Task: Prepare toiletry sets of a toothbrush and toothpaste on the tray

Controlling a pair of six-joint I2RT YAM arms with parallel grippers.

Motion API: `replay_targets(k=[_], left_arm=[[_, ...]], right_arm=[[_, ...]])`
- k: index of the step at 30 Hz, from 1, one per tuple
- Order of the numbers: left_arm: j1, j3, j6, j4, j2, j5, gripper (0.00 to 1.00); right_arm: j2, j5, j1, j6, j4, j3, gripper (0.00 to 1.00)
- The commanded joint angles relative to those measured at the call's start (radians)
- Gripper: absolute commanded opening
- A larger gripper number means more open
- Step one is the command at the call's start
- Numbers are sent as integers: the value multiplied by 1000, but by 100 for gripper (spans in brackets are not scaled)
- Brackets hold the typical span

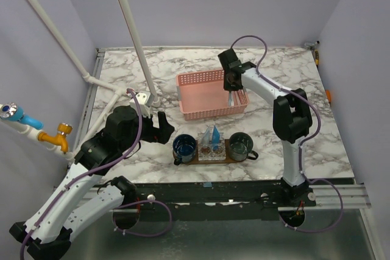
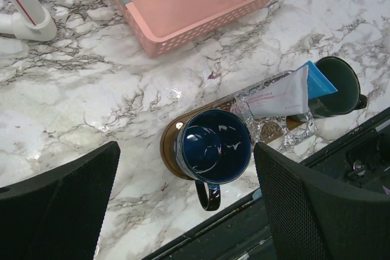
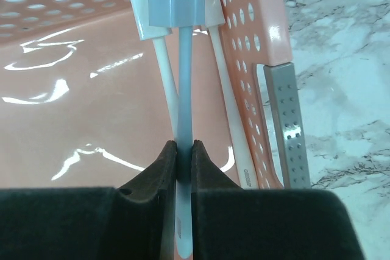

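While the left gripper [image 1: 164, 127] hangs with its jaws wide apart above the dark blue glazed mug [image 2: 213, 147], the right gripper [image 3: 184, 147] is inside the pink perforated plastic basket [image 1: 201, 77], its fingers pinched together on the handle of a slim, pale bluish-white plastic toothbrush [image 3: 183, 77]. The step in hand looks like the pick-up of a brush for a set.

The toothbrush sits at the basket's right end, close to the side wall, with a white toothbrush lying parallel on either side. Its long axis runs straight out from the fingers. The broad end points away from them, towards the basket's near wall in the overhead view. Whether it has left the basket floor I cannot tell.

On the long, dark brown wooden tray [image 2: 167, 144], two flat toothpaste tubes, one white and one blue, already stand leaning in a clear holder between the two mugs. The next move probably calls for a straight lift clear of the neighbouring brushes and the wall, then a carry to the tray and a turn towards upright beside the tubes.
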Motion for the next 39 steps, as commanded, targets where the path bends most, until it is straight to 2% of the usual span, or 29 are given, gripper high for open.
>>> replay_targets(k=[1, 13, 30, 39], left_arm=[[6, -8, 1, 1, 3, -26, 91], [6, -7, 1, 1, 9, -23, 90], [6, -8, 4, 0, 9, -30, 90], [7, -8, 6, -2, 16, -24, 91]], right_arm=[[-83, -26, -6, -6, 43, -29, 0], [-164, -90, -6, -24, 115, -93, 1], [15, -177, 1, -10, 150, -85, 2], [42, -153, 11, -10, 154, -98, 14]])
